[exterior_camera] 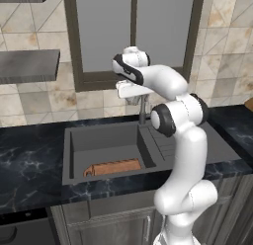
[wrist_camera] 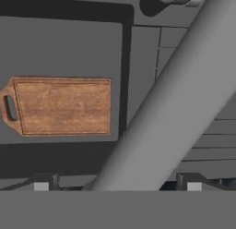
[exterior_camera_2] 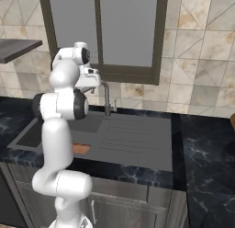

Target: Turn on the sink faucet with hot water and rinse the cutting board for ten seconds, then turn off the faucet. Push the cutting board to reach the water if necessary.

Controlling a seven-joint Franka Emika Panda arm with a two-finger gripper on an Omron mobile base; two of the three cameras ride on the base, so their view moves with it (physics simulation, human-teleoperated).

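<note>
No water visible; I judge the faucet not yet turned on, rinse and shut-off still ahead. My gripper hangs above its spout, fingers spread wide, holding nothing. Board lies in the sink, at the front wall.

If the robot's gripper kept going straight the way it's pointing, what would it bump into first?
Probably the sink faucet. Its grey spout runs slantwise right between the open gripper fingertips. Past it lies the sink, with the cutting board off to one side. How close the spout is, I can't tell.
</note>
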